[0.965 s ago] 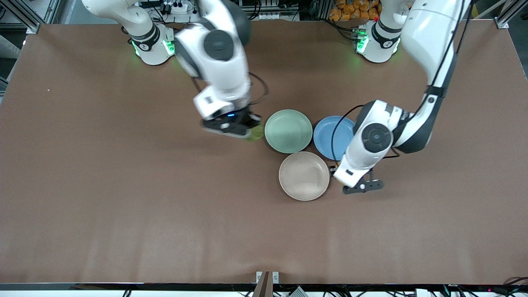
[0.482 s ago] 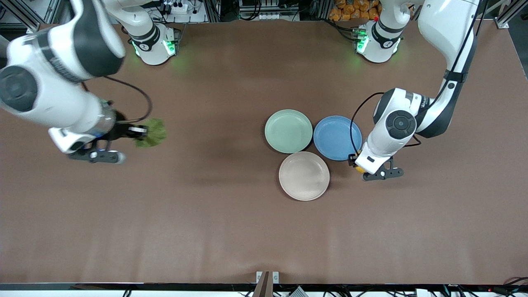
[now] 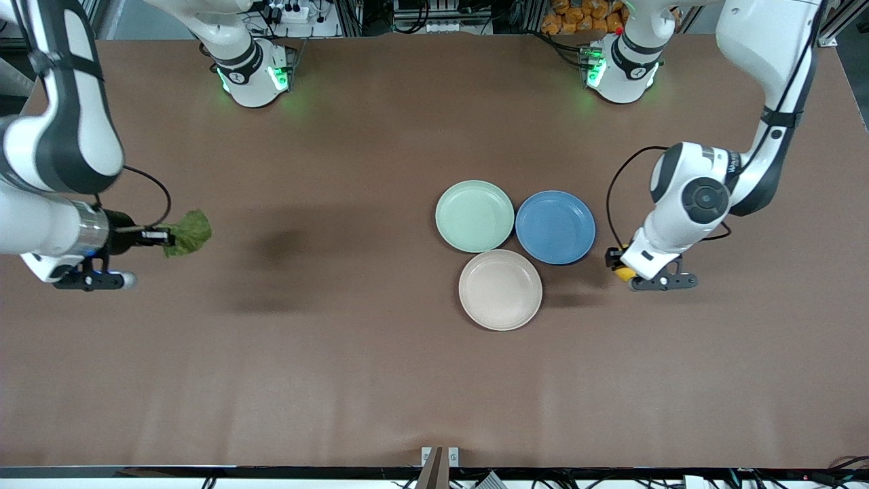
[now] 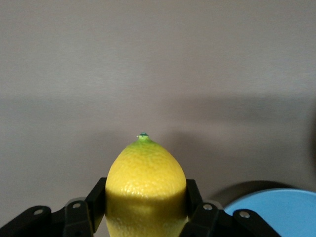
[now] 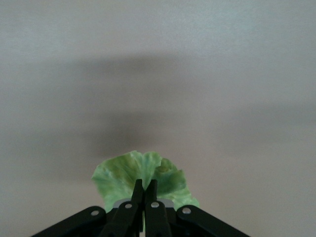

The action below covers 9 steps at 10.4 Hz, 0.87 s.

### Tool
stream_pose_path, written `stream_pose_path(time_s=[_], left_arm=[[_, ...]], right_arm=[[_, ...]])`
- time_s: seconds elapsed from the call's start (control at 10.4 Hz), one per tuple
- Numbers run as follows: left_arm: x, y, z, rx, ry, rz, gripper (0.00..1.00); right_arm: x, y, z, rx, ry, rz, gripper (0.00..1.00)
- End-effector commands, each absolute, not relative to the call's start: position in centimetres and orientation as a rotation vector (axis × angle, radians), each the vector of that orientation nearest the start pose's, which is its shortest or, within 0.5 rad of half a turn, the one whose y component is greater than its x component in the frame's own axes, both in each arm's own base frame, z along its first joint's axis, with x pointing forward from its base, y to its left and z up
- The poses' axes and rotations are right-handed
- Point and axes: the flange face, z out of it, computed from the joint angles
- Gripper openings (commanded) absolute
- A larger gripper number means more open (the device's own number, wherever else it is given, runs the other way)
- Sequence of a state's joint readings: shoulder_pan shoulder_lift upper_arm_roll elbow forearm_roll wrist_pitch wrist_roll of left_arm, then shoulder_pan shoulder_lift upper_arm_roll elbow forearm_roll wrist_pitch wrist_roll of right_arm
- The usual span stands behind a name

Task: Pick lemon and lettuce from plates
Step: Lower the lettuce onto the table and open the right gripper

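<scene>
three plates, mint [image 3: 474,215], blue [image 3: 555,227] and cream [image 3: 500,289], are clustered touching mid-table. bare table [image 3: 339,353] is seen all around them. the left gripper [image 3: 622,269] is held just beside the blue plate.

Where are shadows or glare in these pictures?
Front view: soft dark shadows on the table beside the held lettuce. Left wrist view: the lemon is dark low down, in the left claw. Right wrist view: a broad shadow band lies over the lettuce.
</scene>
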<state>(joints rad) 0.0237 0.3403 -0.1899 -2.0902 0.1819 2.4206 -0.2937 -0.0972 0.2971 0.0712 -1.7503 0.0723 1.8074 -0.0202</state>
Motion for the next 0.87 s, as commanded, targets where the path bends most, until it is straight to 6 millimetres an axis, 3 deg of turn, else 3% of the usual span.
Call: stream_pose_path(time_s=[0.0,0.1,0.19,0.29,0.48,0.68,0.77], left_arm=[[57.2,-6.1,28.3,-3.065,0.08,-0.082,0.0],[57.2,-4.4,29.6,-3.056,0.114,-0.107,0.0],[57.3,-3.2,31.1,-3.045,0.154,-0.13,0.0],[57.3,-2.5,32.6,-3.034,0.175,-0.149,0.0],[57.8,-1.1,33.5,-3.028,0.176,-0.138,0.0],[57.8,1.0,32.8,-3.032,0.149,-0.088,0.0],[57.7,1.1,31.9,-3.035,0.15,-0.04,0.0]], right_arm=[[61.1,-1.3,32.7,-3.016,0.052,0.381,0.2],[61.2,-1.4,31.8,-3.018,0.059,0.365,0.33],[61.4,-1.2,31.2,-3.02,0.064,0.354,0.74],[61.5,-1.2,31.2,-3.021,0.064,0.35,1.0],[61.6,-0.6,33.4,-3.03,0.045,0.305,1.0],[61.4,-0.6,37.5,-3.042,0.036,0.21,1.0],[61.2,-0.5,39.7,-3.049,0.032,0.154,1.0]])
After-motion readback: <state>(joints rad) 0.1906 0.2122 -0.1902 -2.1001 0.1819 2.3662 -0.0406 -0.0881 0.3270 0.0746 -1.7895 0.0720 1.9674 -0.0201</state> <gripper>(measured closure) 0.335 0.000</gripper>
